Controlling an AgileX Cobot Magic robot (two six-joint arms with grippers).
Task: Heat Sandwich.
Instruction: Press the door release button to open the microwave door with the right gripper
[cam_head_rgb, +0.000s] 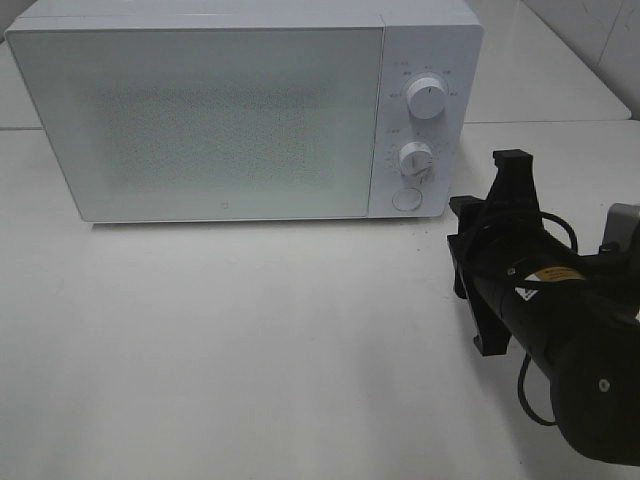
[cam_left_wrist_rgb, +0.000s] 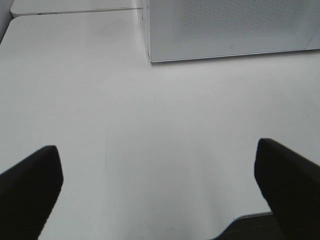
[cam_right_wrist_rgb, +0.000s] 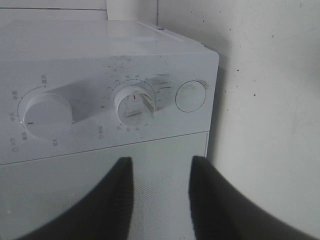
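Observation:
The sandwich shows in no view. The white microwave (cam_head_rgb: 200, 120) stands at the back of the table with its door closed. My right gripper (cam_head_rgb: 460, 245) hovers just in front of the control panel, rolled on its side. In the right wrist view the right gripper (cam_right_wrist_rgb: 160, 162) has its two dark fingers a short way apart with nothing between them, pointing below the lower knob (cam_right_wrist_rgb: 134, 102) and the round button (cam_right_wrist_rgb: 191, 96). My left gripper (cam_left_wrist_rgb: 156, 147) is wide open over bare table, short of the microwave (cam_left_wrist_rgb: 225, 25), and holds nothing.
The upper knob (cam_head_rgb: 427, 100), lower knob (cam_head_rgb: 414, 158) and button (cam_head_rgb: 406, 199) line the microwave's right side. White tabletop (cam_head_rgb: 250, 350) spreads in front of it. A second white table (cam_head_rgb: 560, 70) adjoins behind at the right.

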